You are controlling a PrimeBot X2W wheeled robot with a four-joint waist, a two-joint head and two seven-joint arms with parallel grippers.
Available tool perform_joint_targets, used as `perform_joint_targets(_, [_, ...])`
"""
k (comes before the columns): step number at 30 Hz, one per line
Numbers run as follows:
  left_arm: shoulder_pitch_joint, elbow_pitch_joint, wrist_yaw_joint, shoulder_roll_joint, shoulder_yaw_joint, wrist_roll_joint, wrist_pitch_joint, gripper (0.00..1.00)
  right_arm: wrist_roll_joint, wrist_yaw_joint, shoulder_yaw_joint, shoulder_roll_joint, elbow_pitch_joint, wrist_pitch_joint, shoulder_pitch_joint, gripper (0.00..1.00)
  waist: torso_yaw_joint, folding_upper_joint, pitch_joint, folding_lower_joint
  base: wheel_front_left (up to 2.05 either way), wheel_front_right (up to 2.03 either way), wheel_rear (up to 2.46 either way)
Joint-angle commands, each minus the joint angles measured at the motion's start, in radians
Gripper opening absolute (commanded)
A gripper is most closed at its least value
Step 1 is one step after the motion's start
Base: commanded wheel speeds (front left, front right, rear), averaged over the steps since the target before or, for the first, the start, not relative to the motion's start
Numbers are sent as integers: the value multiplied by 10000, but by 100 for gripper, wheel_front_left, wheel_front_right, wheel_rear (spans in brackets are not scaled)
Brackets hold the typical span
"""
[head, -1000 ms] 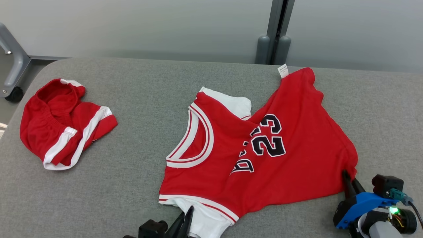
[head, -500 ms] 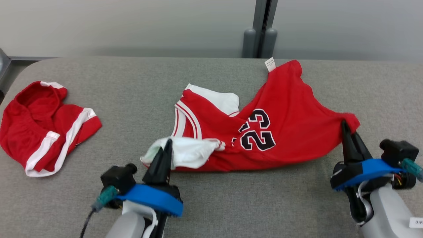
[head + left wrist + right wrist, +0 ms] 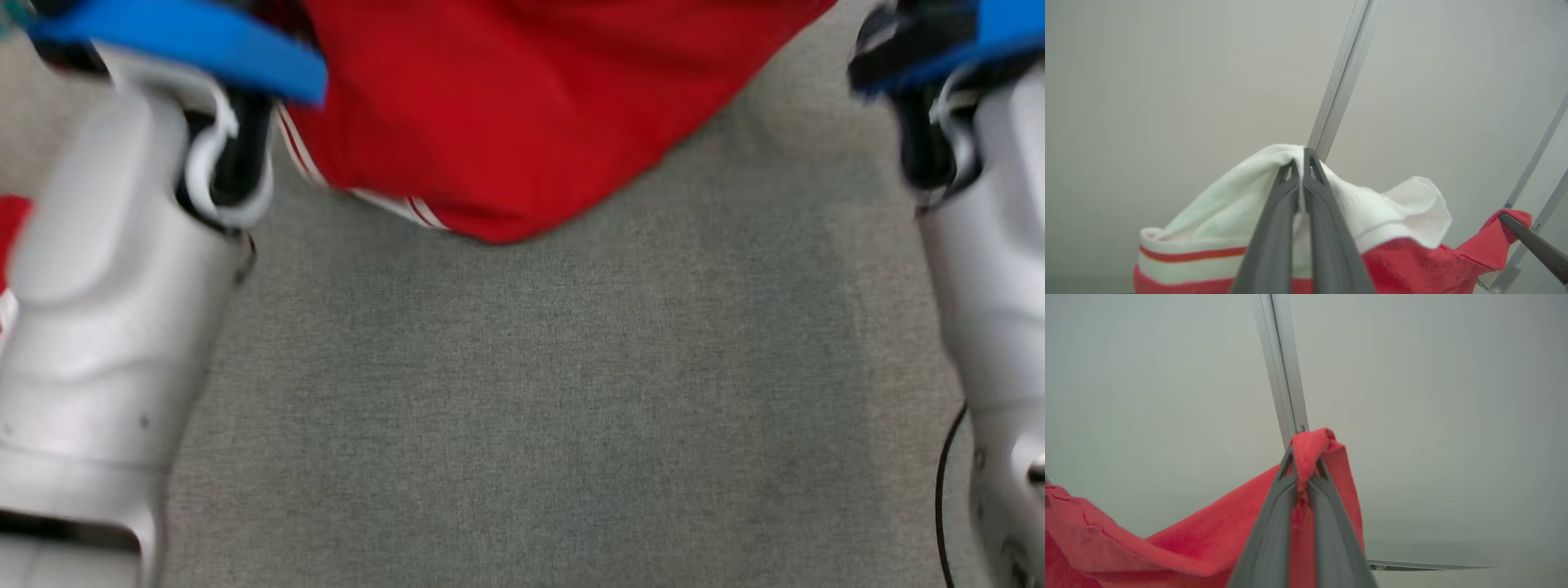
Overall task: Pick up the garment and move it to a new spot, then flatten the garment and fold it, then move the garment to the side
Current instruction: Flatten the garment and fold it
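The garment [image 3: 506,106] is a red jersey with white trim, hanging in the air between my two arms above the grey table [image 3: 522,392]. In the left wrist view my left gripper [image 3: 1301,157] is shut on the garment's [image 3: 1229,228] white sleeve edge. The right wrist view has my right gripper [image 3: 1303,457] shut on a bunched red corner of the garment [image 3: 1208,535]. The right gripper's dark finger [image 3: 1531,245] also shows at the far right of the left wrist view, pinching that red corner. In the head view both pale forearms rise at the left [image 3: 106,310] and right [image 3: 988,269] edges.
A scrap of another red cloth [image 3: 12,237] shows at the head view's left edge behind the left forearm. A pale wall with a vertical metal post [image 3: 1339,81] stands behind the table. A dark cable [image 3: 943,498] runs by the right forearm.
Both grippers have risen, lifting the garment off the table so it hangs between them. The head camera has tilted down, so the arms and table now appear much closer.
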Motion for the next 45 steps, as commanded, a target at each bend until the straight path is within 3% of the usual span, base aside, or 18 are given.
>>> perform_joint_targets(1, [-903,298,-10,134,-109,-85,71,0,122,5,30,-68,416,43,-980,0,198,-3,484,-3,0,0,0])
perform_joint_targets(12, [-6197,2263,-11,149,-1144,-657,181,0,171,5,-355,-442,3079,89,-6036,0,-116,-3,1396,-3,0,0,0])
perform_joint_targets(16, [-7530,2748,-11,97,-1475,-854,28,0,84,5,-333,-492,3603,22,-7138,0,-249,-3,1481,-3,0,0,0])
perform_joint_targets(21, [-7971,3025,-10,99,-1969,-1270,-185,0,-36,5,-126,-361,3994,-32,-7614,0,-319,-3,1533,-3,0,0,0])
perform_joint_targets(32, [-5403,2748,-10,774,-3007,-2311,-445,0,546,5,284,9,3620,-56,-5251,0,-342,-3,1657,-3,0,0,0])
perform_joint_targets(38, [-2838,1690,-10,1068,-2101,-2215,-445,0,883,5,162,426,2580,-54,-2952,0,-369,-3,1321,-3,0,0,0])
perform_joint_targets(45, [563,340,-10,825,-1198,-1392,-447,0,1487,5,221,363,1338,-55,-165,0,-137,-3,578,-3,0,0,0])
